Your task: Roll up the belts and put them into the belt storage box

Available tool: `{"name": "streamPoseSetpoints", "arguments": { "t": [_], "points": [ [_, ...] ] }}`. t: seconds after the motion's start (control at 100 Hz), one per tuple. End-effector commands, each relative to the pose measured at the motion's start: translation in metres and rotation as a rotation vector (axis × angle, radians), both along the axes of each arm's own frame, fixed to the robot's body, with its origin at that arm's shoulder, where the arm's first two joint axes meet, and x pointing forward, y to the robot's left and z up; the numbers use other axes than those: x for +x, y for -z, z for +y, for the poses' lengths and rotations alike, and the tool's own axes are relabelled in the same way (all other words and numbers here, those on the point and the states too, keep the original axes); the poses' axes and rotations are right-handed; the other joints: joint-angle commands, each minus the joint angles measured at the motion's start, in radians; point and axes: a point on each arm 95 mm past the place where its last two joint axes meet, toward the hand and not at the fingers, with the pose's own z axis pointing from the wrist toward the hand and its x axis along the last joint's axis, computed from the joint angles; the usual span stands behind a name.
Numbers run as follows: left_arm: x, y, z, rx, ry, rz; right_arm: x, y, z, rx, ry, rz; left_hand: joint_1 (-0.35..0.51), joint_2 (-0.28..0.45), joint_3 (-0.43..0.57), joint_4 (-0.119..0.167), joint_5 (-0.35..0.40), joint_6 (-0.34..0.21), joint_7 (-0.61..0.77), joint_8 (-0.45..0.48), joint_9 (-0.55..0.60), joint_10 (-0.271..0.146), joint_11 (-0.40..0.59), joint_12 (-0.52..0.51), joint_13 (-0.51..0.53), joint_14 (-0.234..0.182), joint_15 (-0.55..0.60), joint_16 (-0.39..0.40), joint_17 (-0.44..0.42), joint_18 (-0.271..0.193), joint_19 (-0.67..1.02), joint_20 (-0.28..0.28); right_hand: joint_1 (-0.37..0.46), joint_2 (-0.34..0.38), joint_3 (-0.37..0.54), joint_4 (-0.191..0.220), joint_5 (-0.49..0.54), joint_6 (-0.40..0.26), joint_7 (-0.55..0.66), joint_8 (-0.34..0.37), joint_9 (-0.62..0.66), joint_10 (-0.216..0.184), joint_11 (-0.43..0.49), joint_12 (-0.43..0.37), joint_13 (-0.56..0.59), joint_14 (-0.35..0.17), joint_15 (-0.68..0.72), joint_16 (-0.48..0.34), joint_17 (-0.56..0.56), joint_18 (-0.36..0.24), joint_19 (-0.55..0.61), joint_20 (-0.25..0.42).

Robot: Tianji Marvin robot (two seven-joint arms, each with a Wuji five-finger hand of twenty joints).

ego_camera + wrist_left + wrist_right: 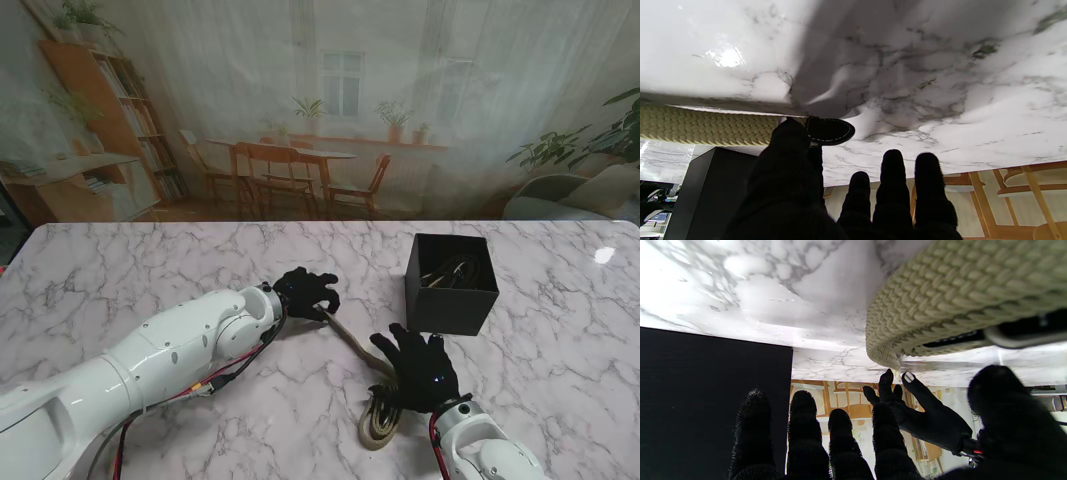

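Note:
A tan woven belt [352,343] lies on the marble table, stretched from my left hand [305,292] to a partly rolled coil [377,428] near my right wrist. In the left wrist view the thumb [790,140] and a finger behind it pinch the belt's black leather tip [831,130]. My right hand [420,372] lies flat with its fingers spread, just over the coil [957,290], gripping nothing. The black belt storage box [450,310] stands just beyond the right hand, its top open, with a rolled belt inside it.
The marble table [150,270] stretches wide to the left and far side. The box's dark wall [706,390] is close in front of the right fingers. A curtain printed with furniture hangs behind the table.

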Motion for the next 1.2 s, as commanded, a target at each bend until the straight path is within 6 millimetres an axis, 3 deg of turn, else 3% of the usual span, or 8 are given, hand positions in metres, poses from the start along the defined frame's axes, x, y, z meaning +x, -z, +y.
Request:
{"name": "streamPoseSetpoints", "arguments": {
  "t": [0.0, 0.4, 0.59, 0.75, 0.87, 0.94, 1.03, 1.19],
  "points": [
    [0.000, 0.001, -0.003, 0.008, 0.004, 0.003, -0.002, 0.002, 0.000, 0.000, 0.005, 0.003, 0.063, -0.017, 0.018, 0.017, 0.056, -0.012, 0.100, 0.019, 0.029, 0.008, 0.014, 0.018, 0.015, 0.004, 0.027, 0.017, 0.003, -0.003, 0.044, 0.033, -0.026, 0.022, -0.017, -0.003, 0.001, -0.021, 0.013, 0.019, -0.035, 0.020, -0.005, 0.001, -0.023, -0.015, -0.011, 0.009, -0.020, -0.009, -0.018, 0.019],
    [-0.020, -0.002, 0.026, 0.116, 0.034, 0.004, -0.001, -0.002, -0.011, -0.016, 0.016, -0.053, 0.091, -0.071, 0.042, 0.022, 0.148, 0.088, 0.152, -0.012, 0.114, 0.023, 0.019, 0.032, 0.025, 0.019, 0.016, 0.009, 0.006, 0.016, 0.050, 0.028, 0.053, 0.035, -0.012, 0.005, 0.008, -0.039, 0.034, 0.025, -0.031, 0.024, 0.069, 0.032, -0.012, -0.022, -0.001, 0.010, 0.004, -0.041, -0.003, 0.028],
    [-0.034, -0.004, 0.040, 0.146, 0.034, 0.006, 0.001, -0.005, -0.020, -0.050, 0.030, -0.117, 0.088, -0.087, 0.051, 0.021, 0.173, 0.118, 0.139, -0.004, 0.145, 0.024, 0.011, 0.034, 0.038, 0.022, 0.008, 0.004, 0.004, 0.026, 0.041, 0.022, 0.233, 0.034, 0.295, -0.020, 0.024, -0.014, 0.112, 0.010, -0.008, 0.023, 0.130, 0.053, 0.035, -0.034, 0.034, 0.007, 0.047, -0.062, 0.021, 0.028],
    [-0.043, -0.005, 0.042, 0.153, 0.058, 0.003, -0.001, -0.010, -0.033, -0.129, 0.031, -0.147, 0.083, -0.090, 0.055, 0.020, 0.180, 0.118, 0.129, 0.003, 0.156, 0.020, 0.005, 0.035, 0.042, 0.021, 0.004, 0.002, 0.004, 0.026, 0.040, 0.021, 0.292, -0.051, 0.414, -0.035, 0.017, -0.039, 0.154, -0.026, 0.019, 0.025, 0.127, 0.053, 0.068, -0.036, 0.039, 0.002, 0.069, -0.064, 0.031, 0.019],
    [-0.046, -0.006, 0.040, 0.145, 0.065, -0.003, -0.003, -0.010, -0.042, -0.175, 0.033, -0.119, 0.080, -0.090, 0.058, 0.019, 0.180, 0.117, 0.123, 0.009, 0.160, 0.020, 0.001, 0.035, 0.042, 0.022, 0.002, 0.002, 0.004, 0.026, 0.040, 0.021, 0.179, -0.203, 0.434, -0.037, -0.055, -0.114, 0.134, -0.074, 0.017, 0.026, 0.098, 0.042, 0.060, -0.027, 0.020, -0.003, 0.060, -0.055, 0.017, 0.005],
    [-0.046, -0.007, 0.039, 0.140, 0.066, -0.003, -0.004, -0.009, -0.044, -0.176, 0.008, -0.100, 0.080, -0.089, 0.061, 0.020, 0.176, 0.116, 0.121, 0.014, 0.160, 0.020, -0.002, 0.035, 0.042, 0.022, 0.001, 0.002, 0.004, 0.028, 0.040, 0.021, 0.161, -0.276, 0.444, -0.040, -0.104, -0.246, 0.069, -0.129, 0.017, 0.015, 0.081, 0.035, 0.067, -0.026, 0.008, -0.003, 0.062, -0.047, 0.007, 0.000],
    [-0.046, -0.008, 0.037, 0.134, 0.067, -0.003, -0.004, -0.008, -0.046, -0.194, -0.069, -0.121, 0.079, -0.089, 0.063, 0.020, 0.175, 0.116, 0.119, 0.020, 0.160, 0.021, -0.004, 0.035, 0.042, 0.022, 0.000, 0.002, 0.004, 0.029, 0.040, 0.021, 0.224, -0.283, 0.503, -0.041, -0.094, -0.398, -0.014, -0.185, 0.025, -0.012, 0.077, 0.036, 0.090, -0.039, 0.003, -0.004, 0.092, -0.038, 0.008, -0.006],
    [-0.046, -0.009, 0.036, 0.129, 0.072, -0.003, 0.000, -0.007, -0.045, -0.201, -0.174, -0.128, 0.077, -0.090, 0.065, 0.019, 0.176, 0.116, 0.115, 0.024, 0.164, 0.020, -0.004, 0.036, 0.043, 0.022, 0.000, 0.002, 0.004, 0.029, 0.039, 0.021, 0.275, -0.274, 0.560, -0.045, -0.083, -0.497, -0.046, -0.189, 0.001, -0.038, 0.073, 0.036, 0.082, -0.050, -0.012, -0.015, 0.087, -0.027, -0.011, -0.026]
  ]
}}
